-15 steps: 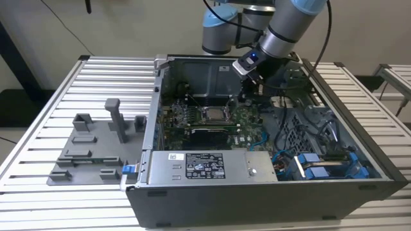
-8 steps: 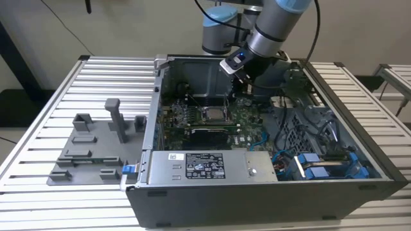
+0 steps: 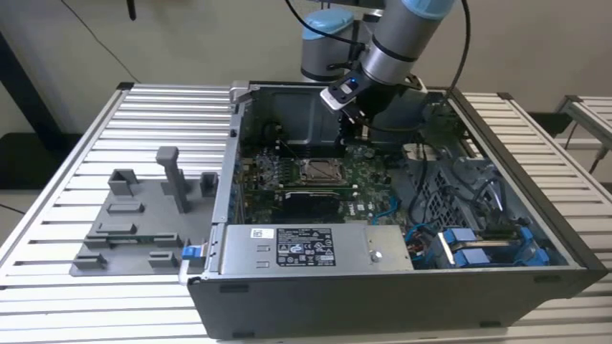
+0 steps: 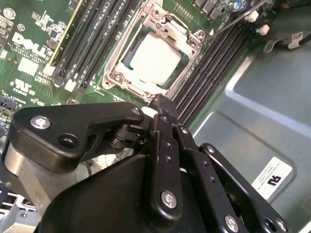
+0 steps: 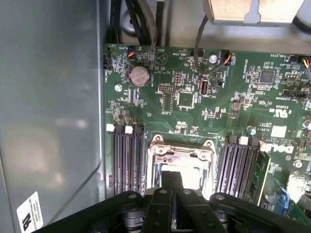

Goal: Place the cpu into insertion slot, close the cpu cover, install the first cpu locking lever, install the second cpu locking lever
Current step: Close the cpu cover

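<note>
The cpu (image 4: 154, 58), a pale square chip, lies in the socket on the green motherboard (image 5: 233, 97). The cpu cover (image 4: 186, 65), a silvery frame, lies flat around it. In the exterior view the socket (image 3: 319, 170) sits mid-board, and my gripper (image 3: 366, 136) hangs above and behind it. In both wrist views the gripper (image 4: 163, 103) (image 5: 171, 178) hovers over the socket's edge, with black fingers together and nothing between them. A thin metal rod (image 4: 238, 18) slants away from one socket corner.
The open computer case (image 3: 287, 308) stands on a slatted table (image 3: 143, 122). A power supply (image 3: 306, 247) fills its front, with blue drive brackets (image 3: 478, 247) and cables at the exterior view's right. A grey fixture (image 3: 143, 215) stands at the left. Black memory slots (image 5: 126, 160) flank the socket.
</note>
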`<state>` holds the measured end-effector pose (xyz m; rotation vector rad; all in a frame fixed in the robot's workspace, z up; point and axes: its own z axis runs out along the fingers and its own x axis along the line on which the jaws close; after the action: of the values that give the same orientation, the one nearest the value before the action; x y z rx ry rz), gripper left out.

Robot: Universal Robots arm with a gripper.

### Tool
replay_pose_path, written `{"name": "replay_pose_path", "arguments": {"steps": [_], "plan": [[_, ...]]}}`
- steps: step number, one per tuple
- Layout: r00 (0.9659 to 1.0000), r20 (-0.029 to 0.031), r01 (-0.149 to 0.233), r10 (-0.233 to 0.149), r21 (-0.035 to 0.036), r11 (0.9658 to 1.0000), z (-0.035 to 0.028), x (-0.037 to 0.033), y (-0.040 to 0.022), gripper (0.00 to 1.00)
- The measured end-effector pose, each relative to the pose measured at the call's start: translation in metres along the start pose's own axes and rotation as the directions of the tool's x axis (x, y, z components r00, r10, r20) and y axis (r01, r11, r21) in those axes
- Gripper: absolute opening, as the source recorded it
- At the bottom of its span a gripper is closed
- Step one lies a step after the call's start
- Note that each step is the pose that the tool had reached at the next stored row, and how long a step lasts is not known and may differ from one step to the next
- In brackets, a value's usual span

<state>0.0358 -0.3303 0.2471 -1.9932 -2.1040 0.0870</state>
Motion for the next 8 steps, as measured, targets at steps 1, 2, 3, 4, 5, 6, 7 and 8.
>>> {"name": "replay_pose_path", "arguments": {"steps": [1, 2, 3, 4, 5, 6, 7, 8], "plan": [[1.0000, -0.0001, 0.000, 0.000, -0.0001, 1.0000, 0.0001, 0.0000, -0.0001, 0.11], [1.0000, -0.0001, 0.000, 0.000, -0.0001, 1.0000, 0.0001, 0.0000, -0.0001, 0.11], [1.0000, -0.0001, 0.000, 0.000, -0.0001, 1.0000, 0.0001, 0.0000, -0.0003, 0.11], [1.0000, 0.0001, 0.000, 0.000, 0.0000, 1.0000, -0.0002, 0.0001, -0.0006, 0.11], [1.0000, 0.0001, 0.000, 0.000, 0.0000, 1.0000, -0.0006, 0.0003, -0.0014, 0.11], [1.0000, -0.0001, 0.000, 0.000, -0.0002, 1.0000, -0.0012, 0.0005, -0.0024, 0.11], [1.0000, 0.0000, 0.000, 0.000, -0.0007, 1.0000, -0.0019, 0.0008, -0.0039, 0.11], [1.0000, 0.0001, 0.000, 0.000, -0.0016, 1.0000, -0.0026, 0.0012, -0.0055, 0.11]]}}
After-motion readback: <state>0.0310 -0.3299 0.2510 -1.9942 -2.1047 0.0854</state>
